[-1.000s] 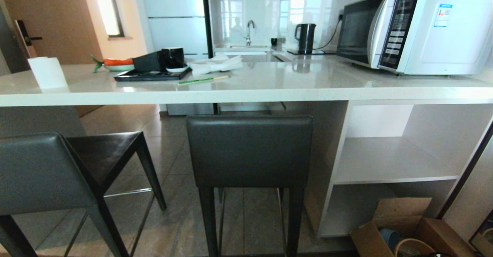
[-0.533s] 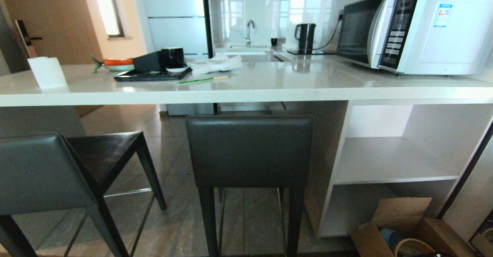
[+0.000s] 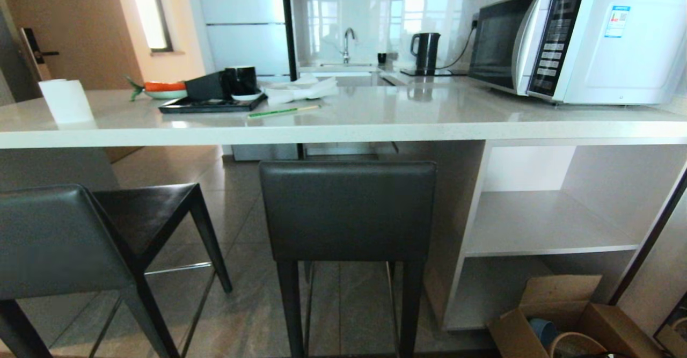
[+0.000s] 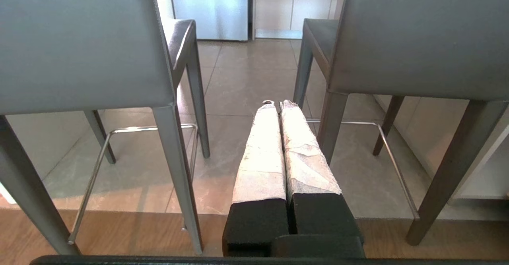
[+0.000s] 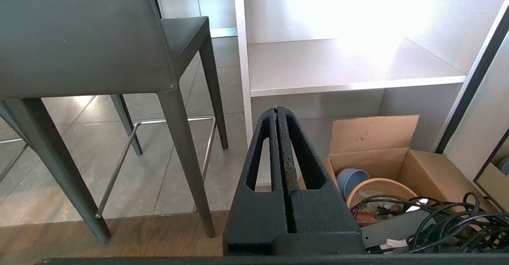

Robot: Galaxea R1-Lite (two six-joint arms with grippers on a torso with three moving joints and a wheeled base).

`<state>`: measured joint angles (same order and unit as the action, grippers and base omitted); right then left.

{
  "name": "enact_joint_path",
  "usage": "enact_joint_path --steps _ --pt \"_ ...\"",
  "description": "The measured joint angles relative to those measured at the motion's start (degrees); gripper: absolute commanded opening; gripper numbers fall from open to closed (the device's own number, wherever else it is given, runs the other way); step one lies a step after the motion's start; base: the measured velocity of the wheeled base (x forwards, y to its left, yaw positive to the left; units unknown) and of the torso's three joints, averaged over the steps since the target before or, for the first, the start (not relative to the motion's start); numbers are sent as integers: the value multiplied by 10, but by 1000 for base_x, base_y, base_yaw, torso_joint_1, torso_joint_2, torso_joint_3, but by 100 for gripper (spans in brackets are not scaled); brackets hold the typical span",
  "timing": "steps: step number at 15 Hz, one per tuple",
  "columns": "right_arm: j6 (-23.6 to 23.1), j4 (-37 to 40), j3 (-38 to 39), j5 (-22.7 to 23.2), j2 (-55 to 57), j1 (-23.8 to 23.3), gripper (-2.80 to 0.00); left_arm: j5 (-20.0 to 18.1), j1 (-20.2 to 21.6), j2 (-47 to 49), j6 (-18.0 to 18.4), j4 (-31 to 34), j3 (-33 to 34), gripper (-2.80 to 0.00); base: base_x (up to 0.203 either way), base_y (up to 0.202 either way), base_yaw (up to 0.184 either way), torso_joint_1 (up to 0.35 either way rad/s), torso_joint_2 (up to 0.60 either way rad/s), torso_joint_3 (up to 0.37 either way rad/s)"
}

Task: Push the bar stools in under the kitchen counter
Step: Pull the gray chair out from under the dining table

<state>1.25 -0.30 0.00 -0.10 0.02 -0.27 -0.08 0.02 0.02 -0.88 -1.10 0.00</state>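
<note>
Ahead of the left gripper [image 4: 277, 105], clenched on nothing, two bar stools [image 4: 79, 42] are flanked, backrests nearest. Beyond them the kitchen counter [image 3: 343, 130] is found. Right gripper [image 5: 277, 110]: likewise clenched, empty, one stool diagonally ahead.

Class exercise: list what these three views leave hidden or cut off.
- Left stool: head view's edge cuts off its backrest and feet.
- Middle stool: backrest hides its seat in the head view.
- Box: cables cover its contents in the right wrist view.
- Neither gripper shows in the head view.

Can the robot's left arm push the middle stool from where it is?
Probably yes. The left end effector, shut, sits low, with the stool to its right.
</note>
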Motion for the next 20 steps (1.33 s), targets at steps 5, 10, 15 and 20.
enact_joint_path --steps 5,10,15,20 --pt "0 0 0 0 0 0 -280 0 0 0 1 0 0 -280 0 0 0 0 0 0" --pt "0 0 0 0 0 0 -280 0 0 0 1 0 0 -280 0 0 0 0 0 0" --pt "0 0 0 0 0 0 -280 0 0 0 1 0 0 -280 153 0 1 0 3 3" --pt "0 0 0 0 0 0 -280 0 0 0 1 0 0 -280 17 0 0 1 0 -1"
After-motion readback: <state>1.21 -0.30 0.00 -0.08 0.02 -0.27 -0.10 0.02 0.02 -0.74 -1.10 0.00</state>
